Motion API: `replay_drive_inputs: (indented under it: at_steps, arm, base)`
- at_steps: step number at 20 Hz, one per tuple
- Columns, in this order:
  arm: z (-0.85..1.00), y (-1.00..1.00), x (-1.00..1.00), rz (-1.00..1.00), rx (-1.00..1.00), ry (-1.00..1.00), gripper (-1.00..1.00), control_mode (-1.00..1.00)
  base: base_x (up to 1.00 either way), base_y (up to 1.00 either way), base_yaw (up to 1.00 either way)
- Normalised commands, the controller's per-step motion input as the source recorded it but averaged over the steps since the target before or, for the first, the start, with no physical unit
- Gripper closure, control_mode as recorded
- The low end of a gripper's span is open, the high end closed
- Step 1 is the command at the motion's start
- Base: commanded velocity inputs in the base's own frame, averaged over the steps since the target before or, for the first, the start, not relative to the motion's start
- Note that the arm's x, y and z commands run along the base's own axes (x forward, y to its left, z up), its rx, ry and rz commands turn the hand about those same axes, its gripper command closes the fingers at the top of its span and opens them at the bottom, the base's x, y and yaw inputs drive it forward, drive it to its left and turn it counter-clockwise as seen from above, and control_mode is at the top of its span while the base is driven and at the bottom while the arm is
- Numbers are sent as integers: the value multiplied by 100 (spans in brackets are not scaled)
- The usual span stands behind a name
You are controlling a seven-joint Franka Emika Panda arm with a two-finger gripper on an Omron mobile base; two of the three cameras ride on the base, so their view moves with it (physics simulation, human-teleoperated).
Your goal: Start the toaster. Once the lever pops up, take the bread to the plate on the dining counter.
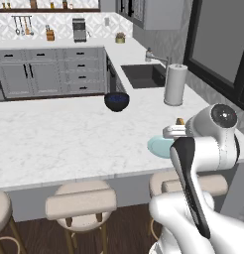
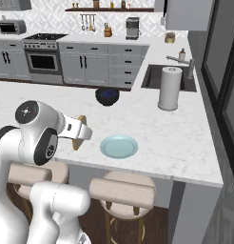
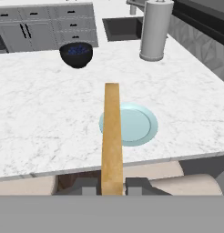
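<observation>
My gripper [image 3: 112, 186] is shut on the bread [image 3: 111, 136], a thin orange-brown slice that sticks out edge-on from between the fingers. It hangs over the near edge of the dining counter [image 3: 36, 123], a broad white marble top. The plate [image 3: 139, 125], pale blue and round, lies flat on the counter to the right of the bread, partly hidden behind it. From the right base view the gripper [image 2: 80, 132] sits left of the plate [image 2: 119, 146], with the bread [image 2: 82, 117] showing above the hand. The left base view shows the plate [image 1: 157, 147] partly behind my arm. The toaster is out of view.
A dark bowl [image 2: 107, 96] stands further back on the counter. A paper towel roll [image 2: 170, 88] stands by the sink [image 2: 154, 76]. Padded stools [image 2: 121, 190] line the counter's near edge. A grey oven-like box [image 2: 11, 26] sits on the far wall counter.
</observation>
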Motion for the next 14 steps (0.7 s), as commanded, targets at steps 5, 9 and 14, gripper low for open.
replay_drive_inputs:
  at_steps: [5, 9, 14]
  arm:
    - [0, 0, 0, 0, 0, 0, 100, 100]
    - [0, 0, 0, 0, 0, 0, 100, 100]
    - [0, 0, 0, 0, 0, 0, 100, 100]
  base:
    - [6, -27, 12]
    - [23, -21, -24]
    - [42, -3, -27]
